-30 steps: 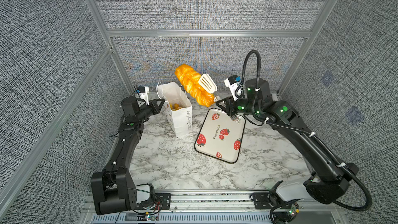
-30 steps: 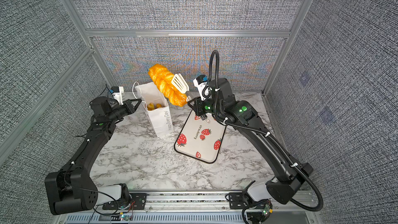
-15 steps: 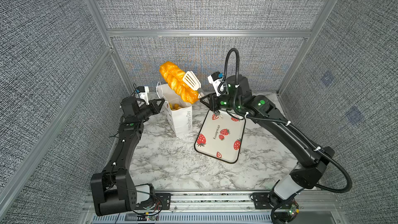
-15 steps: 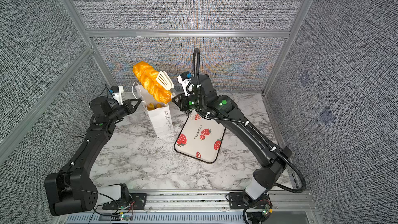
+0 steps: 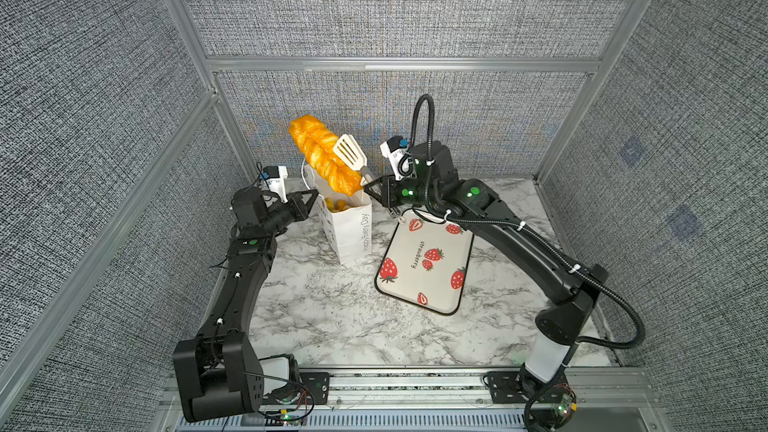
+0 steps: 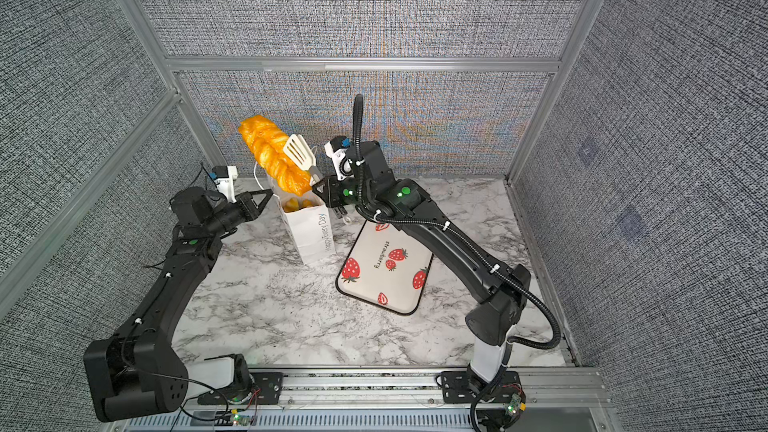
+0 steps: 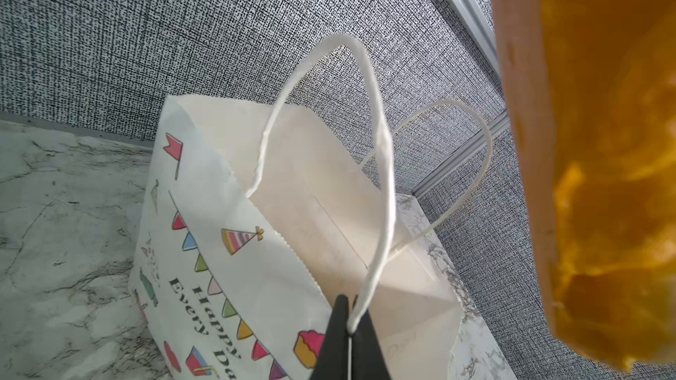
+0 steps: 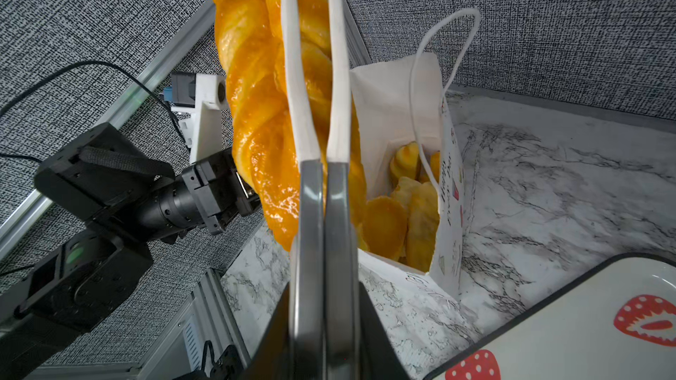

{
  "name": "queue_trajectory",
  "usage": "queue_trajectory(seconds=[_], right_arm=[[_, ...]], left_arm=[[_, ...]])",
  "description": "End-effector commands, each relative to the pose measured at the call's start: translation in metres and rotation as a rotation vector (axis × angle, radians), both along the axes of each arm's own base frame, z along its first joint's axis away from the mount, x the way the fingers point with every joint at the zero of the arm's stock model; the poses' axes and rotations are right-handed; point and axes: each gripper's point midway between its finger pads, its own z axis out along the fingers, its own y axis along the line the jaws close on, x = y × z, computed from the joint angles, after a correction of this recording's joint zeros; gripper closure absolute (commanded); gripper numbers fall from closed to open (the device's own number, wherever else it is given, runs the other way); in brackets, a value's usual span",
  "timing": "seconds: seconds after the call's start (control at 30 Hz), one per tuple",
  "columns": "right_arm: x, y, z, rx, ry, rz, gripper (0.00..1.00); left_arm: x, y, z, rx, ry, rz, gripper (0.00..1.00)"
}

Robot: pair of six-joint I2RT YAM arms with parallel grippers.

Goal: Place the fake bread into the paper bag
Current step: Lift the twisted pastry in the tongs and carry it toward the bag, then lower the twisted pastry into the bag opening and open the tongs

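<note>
Overhead, the left arm [image 5: 245,280] stretches toward 1 o'clock and the right arm [image 5: 519,243] toward 10, meeting at one paper bag [image 5: 345,230] beside one strawberry tray [image 5: 440,297]. Clamped on one pair of tongs [image 5: 349,151], the right gripper [image 5: 374,189] holds one braided loaf [image 5: 318,151] between them at its 10 o'clock, lower end over the bag's mouth. The left gripper [image 5: 312,196] pinches a cord handle [image 7: 380,162] tight. At least four small pastries [image 8: 384,228] lie inside.

braided loaf [image 6: 266,151] in tongs [image 6: 298,150], above paper bag [image 6: 309,230]
</note>
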Motion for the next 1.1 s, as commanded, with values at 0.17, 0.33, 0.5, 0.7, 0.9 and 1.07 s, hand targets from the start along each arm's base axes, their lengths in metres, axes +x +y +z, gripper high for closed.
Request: queue_trajectory(seconds=[0.17, 0.33, 0.5, 0.7, 0.9, 1.07], right_arm=[[0.019, 0.013, 0.0, 0.055, 0.0, -0.045, 0.83], [0.024, 0.013, -0.014, 0.022, 0.012, -0.062, 0.83], [0.029, 0.013, -0.029, -0.012, 0.024, -0.077, 0.83], [0.03, 0.011, -0.042, -0.043, 0.032, -0.084, 0.83], [0.027, 0.007, -0.048, -0.052, 0.037, -0.089, 0.83], [0.022, 0.001, -0.053, -0.066, 0.041, -0.095, 0.83]], left_arm=[[-0.002, -0.002, 0.009, 0.002, -0.042, -0.02, 0.97], [-0.002, -0.002, 0.009, 0.002, -0.042, -0.02, 0.97], [-0.001, -0.002, 0.008, 0.002, -0.039, -0.02, 0.97], [-0.001, -0.002, 0.007, 0.002, -0.036, -0.018, 0.97], [0.0, -0.001, 0.005, 0.001, -0.03, -0.015, 0.97], [0.0, -0.001, 0.006, 0.002, -0.032, -0.014, 0.97]])
